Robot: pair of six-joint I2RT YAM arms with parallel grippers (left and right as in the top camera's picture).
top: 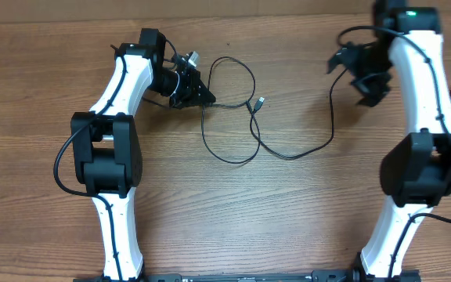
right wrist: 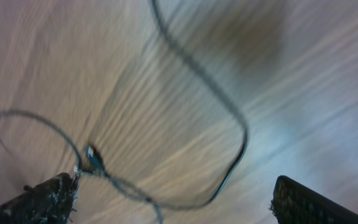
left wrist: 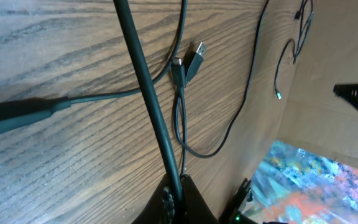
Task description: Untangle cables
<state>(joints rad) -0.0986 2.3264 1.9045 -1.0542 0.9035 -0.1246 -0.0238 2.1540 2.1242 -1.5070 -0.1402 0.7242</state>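
While sprawling loose on the table [top: 288, 219], the thin black cables [top: 203, 129] are looping just right of the left gripper [top: 198, 92], with a silver-tipped plug [top: 261, 102] lying farther right. The left gripper is pinching one of the cables at its tips. The right gripper [top: 364, 78], well right of it, is hanging with its fingers spread and gripping nothing.

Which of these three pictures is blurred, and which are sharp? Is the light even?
Right wrist view: strong motion blur, the cable and the wood grain are smeared. Left wrist view: sharp, the silver-tipped plug and the grain are clear. Overhead view: sharp, evenly lit, only soft shadows on the table, no glare.
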